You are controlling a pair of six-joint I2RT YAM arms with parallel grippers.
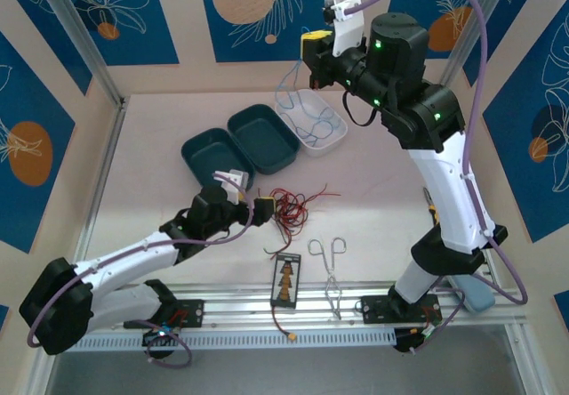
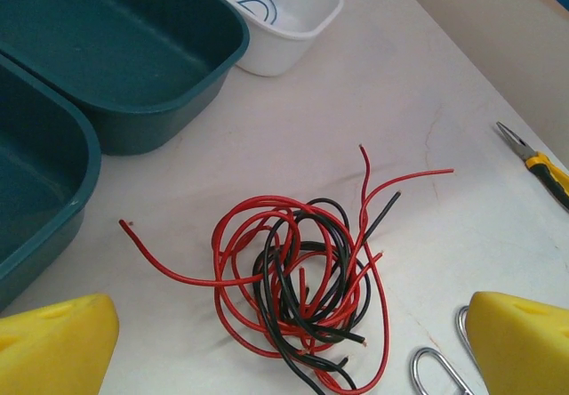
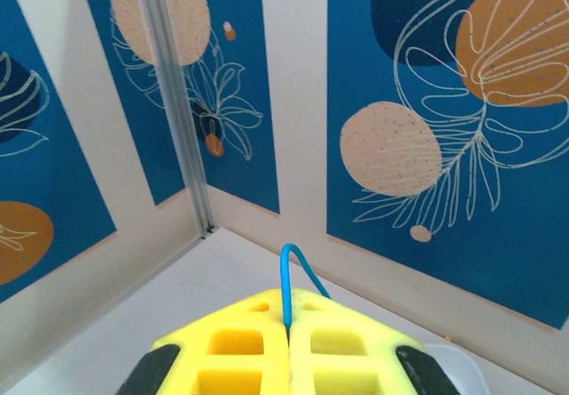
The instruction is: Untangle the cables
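A tangle of red and black cables (image 2: 302, 288) lies on the table, between the tips of my left gripper (image 2: 284, 359), whose yellow fingers (image 2: 53, 346) stand wide apart and open, touching nothing. From above, that tangle (image 1: 291, 206) sits just right of the left gripper (image 1: 263, 210). My right gripper (image 1: 311, 52) is raised high at the back, shut on a blue cable (image 3: 289, 275) pinched between its yellow pads (image 3: 240, 342). The blue cable (image 1: 286, 88) hangs down into the white tray (image 1: 331, 143), where more blue loops lie.
Two teal trays (image 1: 213, 155) (image 1: 264, 137) stand side by side left of the white tray. Silver forceps (image 1: 329, 266) and a small black board (image 1: 286, 281) lie near the front rail. Yellow-handled pliers (image 2: 538, 164) rest to the right of the tangle.
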